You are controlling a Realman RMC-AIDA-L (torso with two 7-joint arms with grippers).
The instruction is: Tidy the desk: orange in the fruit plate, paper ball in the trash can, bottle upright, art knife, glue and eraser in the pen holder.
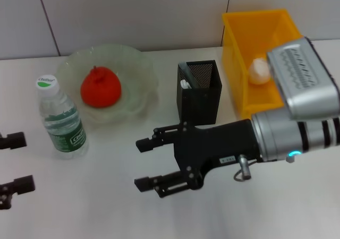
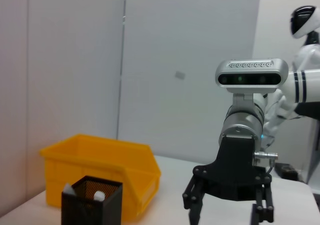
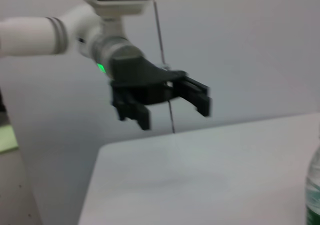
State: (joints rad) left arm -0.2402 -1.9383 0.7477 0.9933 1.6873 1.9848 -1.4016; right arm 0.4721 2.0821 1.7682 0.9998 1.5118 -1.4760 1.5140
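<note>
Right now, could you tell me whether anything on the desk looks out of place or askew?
Nothing stands out. The orange sits in the fruit plate, the bottle stands upright, a paper ball lies in the trash can, and the pen holder is upright.

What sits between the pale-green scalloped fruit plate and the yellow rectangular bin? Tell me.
In the head view, the black square mesh pen holder stands between the fruit plate and the bin.

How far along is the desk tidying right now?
Mostly done, it seems: the orange sits in the fruit plate, the paper ball in the trash can, the bottle stands upright, and the pen holder has items inside. The right gripper hangs open and empty; the left gripper is open at the table's edge.
</note>
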